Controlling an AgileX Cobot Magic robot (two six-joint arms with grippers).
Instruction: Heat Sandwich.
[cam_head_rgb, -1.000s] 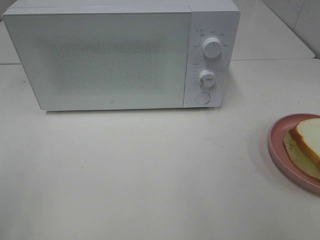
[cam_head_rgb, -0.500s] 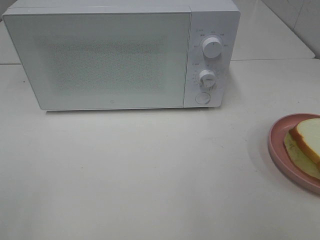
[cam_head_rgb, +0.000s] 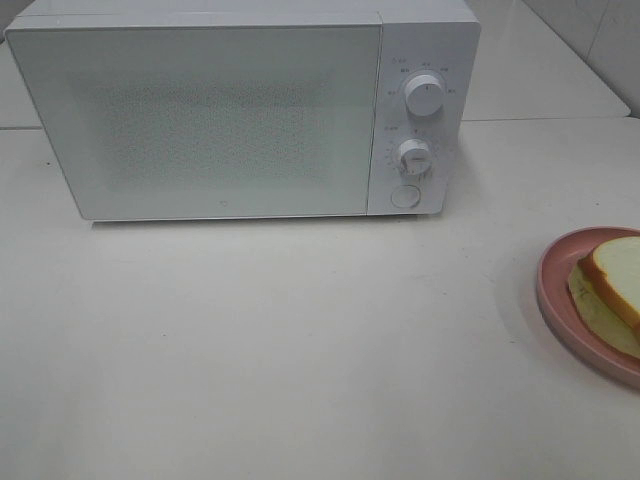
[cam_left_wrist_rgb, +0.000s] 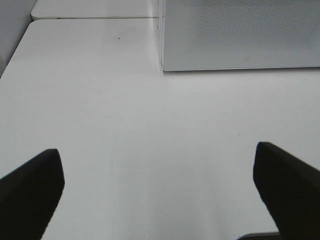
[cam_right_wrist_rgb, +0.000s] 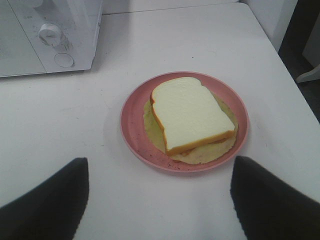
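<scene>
The sandwich (cam_right_wrist_rgb: 190, 114), white bread with tan crust over a pale yellow-green layer, lies on a round pink plate (cam_right_wrist_rgb: 134, 131). In the high view the sandwich (cam_head_rgb: 615, 275) and the plate (cam_head_rgb: 556, 300) sit at the right edge, cut off by the frame. A white microwave (cam_head_rgb: 220, 110) stands at the back with its door shut; two knobs (cam_head_rgb: 424, 95) and a round button are on its right panel. My right gripper (cam_right_wrist_rgb: 160, 200) is open, apart from the plate, fingers wide. My left gripper (cam_left_wrist_rgb: 157, 192) is open over bare table. Neither gripper shows in the high view.
The white table (cam_head_rgb: 300, 350) runs from the microwave forward. Its right edge (cam_right_wrist_rgb: 280, 55) is close to the plate, with a dark drop beyond. The microwave's lower corner (cam_left_wrist_rgb: 162, 70) shows in the left wrist view, and the table's far left edge (cam_left_wrist_rgb: 20, 45) too.
</scene>
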